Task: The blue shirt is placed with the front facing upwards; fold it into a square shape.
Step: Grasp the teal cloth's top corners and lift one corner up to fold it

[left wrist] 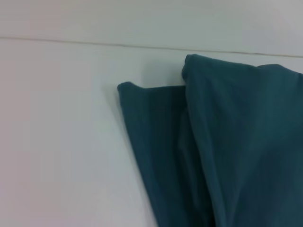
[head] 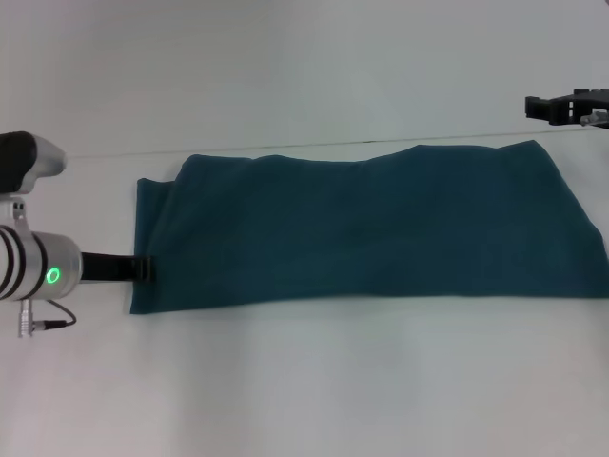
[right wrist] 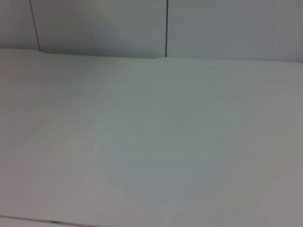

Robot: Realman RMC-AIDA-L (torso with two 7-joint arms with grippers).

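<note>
Dark teal cotton lies across a pale, matte white table (head: 304,390): the blue shirt (head: 381,228), already folded lengthwise into one long band that runs from the robot's left side almost to the right edge of the head view. No lettering shows on the upper face. Its far edge ripples slightly; its near edge is straight.

The left gripper (head: 143,269) sits low at the shirt's left end, a dark finger tip reaching out from a silver wrist with a small green light and touching the cloth there. (From where I stand I cannot tell whether its fingers are parted or pinched on the fabric, and the left wrist view shows none of them.) That wrist view shows only the shirt's end: two layers, the upper fold lying over a narrower under layer whose corner pokes out beside it on the white surface.

The right gripper (head: 561,107) hangs near the far right, above and just beyond the shirt's far-right corner, apart from the cloth. It is black, and its finger state cannot be made out either. Its wrist view shows bare table and, beyond it, a grey-white wall (right wrist: 165,28) with thin dark vertical seams.

A thin dark line crosses the table just behind the shirt.
</note>
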